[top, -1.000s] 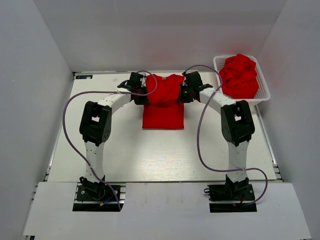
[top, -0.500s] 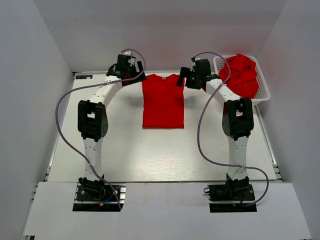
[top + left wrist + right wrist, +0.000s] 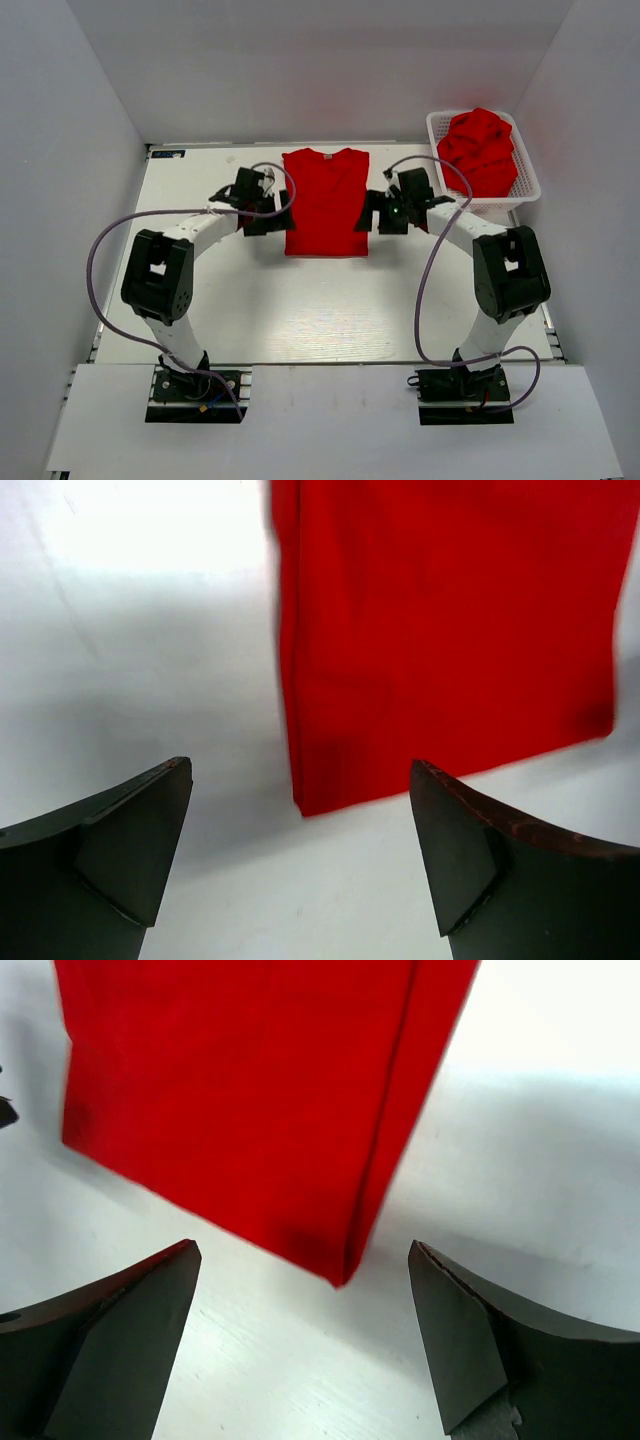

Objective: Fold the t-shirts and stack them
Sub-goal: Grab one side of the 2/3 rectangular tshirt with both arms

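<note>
- Bases of the left arm and right arm are bolted side by side at the near edge, the left one on the left of the top view.
- Beyond them lies the white surface. Both arms bend inward over it toward the middle.
- Left hand hangs just beside the left side of the folded t-shirt, down near the hem. It is released and grasps nothing. Its dark fingers stand wide apart, and the left wrist view shows only the shirt's near left corner and bare surface between them.
- Right hand sits just beside the shirt's right side, level with the other. It too is released and grasps nothing, and its fingers are spread wide above the near right corner.
- The folded t-shirt lies flat at the middle of the surface as a long red rectangle. Its sleeves are tucked in, its hem is toward the arms and its collar is at the far end. In the right wrist view a lengthwise fold line runs close along its right edge.
- Farther back, at the far right, sits a white lattice basket, well apart from the folded t-shirt.
- A heap of t-shirts, crumpled and red, fills the basket and rises above its rim.
</note>
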Motion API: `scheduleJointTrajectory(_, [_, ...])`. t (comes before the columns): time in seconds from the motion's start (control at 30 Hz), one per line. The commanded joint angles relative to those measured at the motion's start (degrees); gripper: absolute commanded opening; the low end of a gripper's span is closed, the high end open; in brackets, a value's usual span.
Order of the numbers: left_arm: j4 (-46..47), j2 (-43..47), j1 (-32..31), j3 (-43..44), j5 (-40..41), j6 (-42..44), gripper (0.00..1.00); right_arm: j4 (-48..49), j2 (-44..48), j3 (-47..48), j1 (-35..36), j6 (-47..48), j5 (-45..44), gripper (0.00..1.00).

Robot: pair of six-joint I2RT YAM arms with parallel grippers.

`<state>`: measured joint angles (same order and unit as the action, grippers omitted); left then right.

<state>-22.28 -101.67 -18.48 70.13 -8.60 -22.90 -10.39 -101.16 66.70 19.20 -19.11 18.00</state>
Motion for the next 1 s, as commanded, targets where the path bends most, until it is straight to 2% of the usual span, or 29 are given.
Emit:
scheduleJointTrajectory(0.0, [1.3,3.7,-1.8,-3.9,-2.0,0.7,1.00,2.3,2.8,-4.9,0.8,-0.3,3.1,0.90])
scheduleJointTrajectory(0.17, [1.3,3.6,-4.5,-6.2,-1.5,0.1,1.00,3.9,1.5,-7.1,1.8,-1.2,4.7,0.90])
scheduleJointTrajectory(0.53, [1.3,-1.7,-5.5,-6.2,0.4,0.7,1.00,5.8,-2.5,-7.1,2.0,-2.9,4.9,0.90])
scheduleJointTrajectory(0.67, [2.4,-2.9,-5.5,-6.8,-0.1,0.7,0.91,6.0,-3.3,-7.2,1.9,-3.2,4.6,0.90])
scheduleJointTrajectory(0.77, [2.4,-4.1,-5.5,-6.8,-1.2,0.7,0.77,6.4,-3.8,-7.4,1.8,-3.7,4.5,0.90])
scheduleJointTrajectory(0.8, [2.9,-4.1,-5.5,-7.3,-1.2,0.7,0.67,6.5,-4.0,-7.6,1.9,-3.8,4.6,0.85])
scheduleJointTrajectory(0.9, [3.6,-4.1,-5.5,-8.7,-3.2,1.2,0.53,6.6,-3.9,-8.5,2.0,-4.4,5.6,0.69])
scheduleJointTrajectory(0.93, [3.6,-4.1,-6.0,-8.7,-3.7,1.7,0.48,7.4,-3.4,-9.2,2.0,-5.0,5.6,0.55])
scheduleJointTrajectory(0.97, [3.6,-4.1,-6.0,-9.5,-3.7,1.7,0.43,7.5,-3.5,-9.4,2.0,-5.0,5.5,0.49])
